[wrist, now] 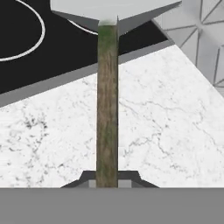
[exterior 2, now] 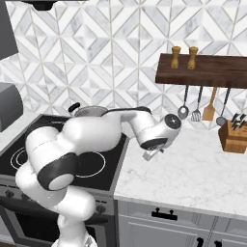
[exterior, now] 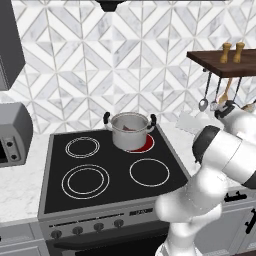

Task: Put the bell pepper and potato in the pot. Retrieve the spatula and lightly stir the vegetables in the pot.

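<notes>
The spatula [wrist: 107, 109] has a brown-green wooden handle and a pale grey blade [wrist: 113, 8]. It runs straight up the hand view over the marble counter [wrist: 175, 131]. My gripper [wrist: 107, 177] is shut on the handle's lower end. From the left base view, the blade [exterior: 187, 123] sticks out left of my hand [exterior: 227, 109], above the counter right of the stove. The steel pot [exterior: 130, 131] stands on the glowing red back-right burner, and a dark reddish shape inside it [exterior: 129, 128] may be the bell pepper. My arm hides most of the pot [exterior 2: 91, 111] in the right base view. The potato is hidden.
The black cooktop [exterior: 100, 170] has three unlit rings. A wooden shelf [exterior 2: 207, 70] carries two shakers, with several utensils [exterior 2: 198, 108] hanging below. A knife block [exterior 2: 234, 136] stands at the counter's back right, and a microwave [exterior: 12, 135] sits left of the stove.
</notes>
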